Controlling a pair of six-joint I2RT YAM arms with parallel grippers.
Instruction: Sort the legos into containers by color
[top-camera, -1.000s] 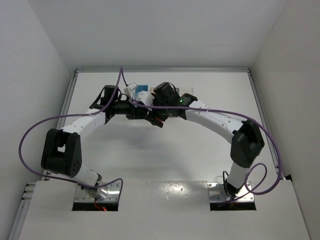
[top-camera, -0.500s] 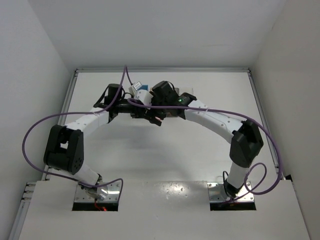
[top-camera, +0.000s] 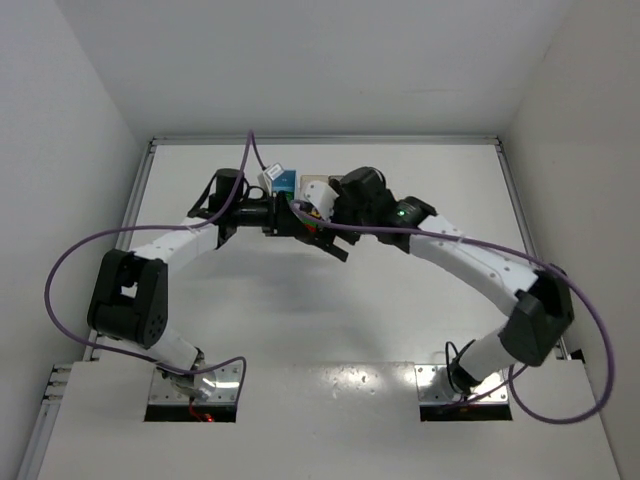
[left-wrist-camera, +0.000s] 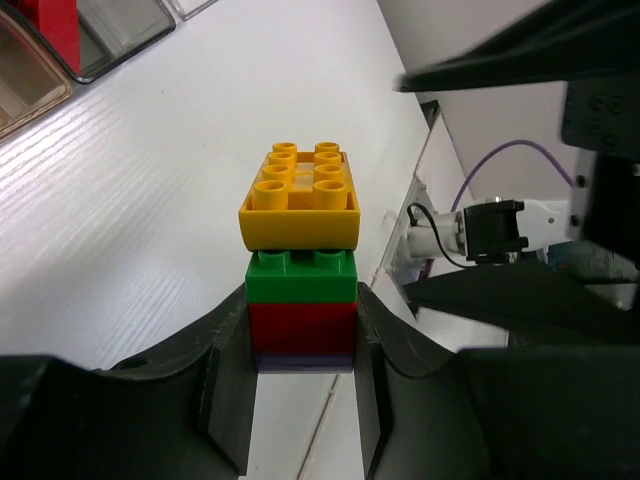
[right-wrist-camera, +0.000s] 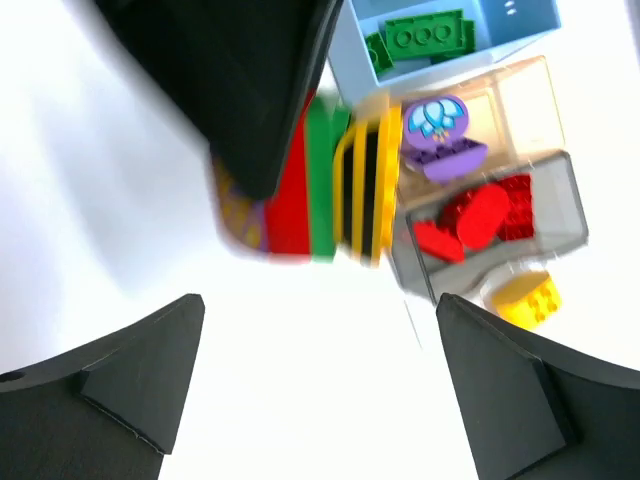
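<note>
A clump of legos (left-wrist-camera: 300, 250), yellow on top, then green, red and purple, sticks out from between the fingers of my left gripper (left-wrist-camera: 300, 312), which is shut on its red and purple bricks. In the top view the left gripper (top-camera: 295, 217) holds this clump (top-camera: 311, 221) above the table by the containers. My right gripper (right-wrist-camera: 320, 305) is open and empty, facing the blurred clump (right-wrist-camera: 320, 180) from a short way off. The blue bin (right-wrist-camera: 345, 55) holds green bricks (right-wrist-camera: 420, 35). The clear bin (right-wrist-camera: 505, 100) holds a purple piece (right-wrist-camera: 440, 135). The dark grey bin (right-wrist-camera: 572, 205) holds red bricks (right-wrist-camera: 470, 215).
A yellow brick (right-wrist-camera: 525, 295) lies in the last bin, which is washed out by glare. In the left wrist view the tan bin (left-wrist-camera: 25, 85) and the dark grey bin (left-wrist-camera: 125, 35) with a red brick (left-wrist-camera: 50, 25) sit at the upper left. White walls enclose the table.
The right arm has swung out to the right and its gripper has opened and drawn back from the clump. The left gripper stays at the clump, shifted slightly right.
</note>
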